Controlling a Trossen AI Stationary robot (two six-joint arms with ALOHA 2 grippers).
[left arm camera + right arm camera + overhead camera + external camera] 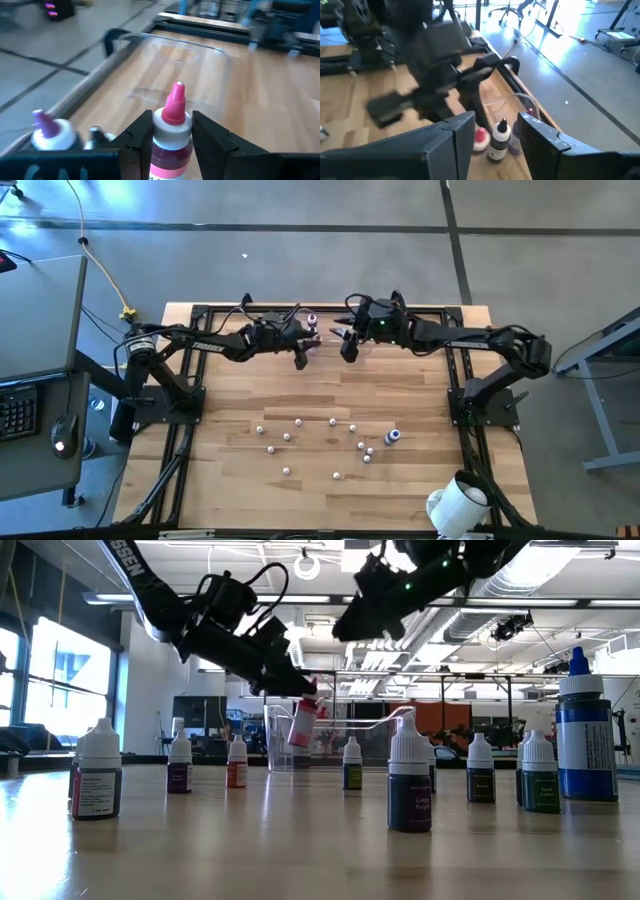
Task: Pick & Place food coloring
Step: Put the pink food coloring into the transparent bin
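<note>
On the near part of the desk (pixel 220 470) stand the small white-capped food coloring bottles (pixel 330 442), scattered apart from one another; in the low view a dark purple bottle (pixel 409 783) and a small pink-labelled bottle are closest. A big white cylinder (pixel 456 505) lies at the near right corner. Farther back, at the far edge, the left tool (pixel 172 137) grips a red bottle with a pink tip (pixel 171 131) by its neck, held tilted in the air over the clear plastic tub (pixel 335 735). A bottle with a purple tip (pixel 51 133) shows beside it. The right tool (pixel 495 127) hangs just beside the left one above the tub, its fingers (pixel 452 137) spread and holding nothing, with a few bottles (pixel 499 139) standing beneath it.
</note>
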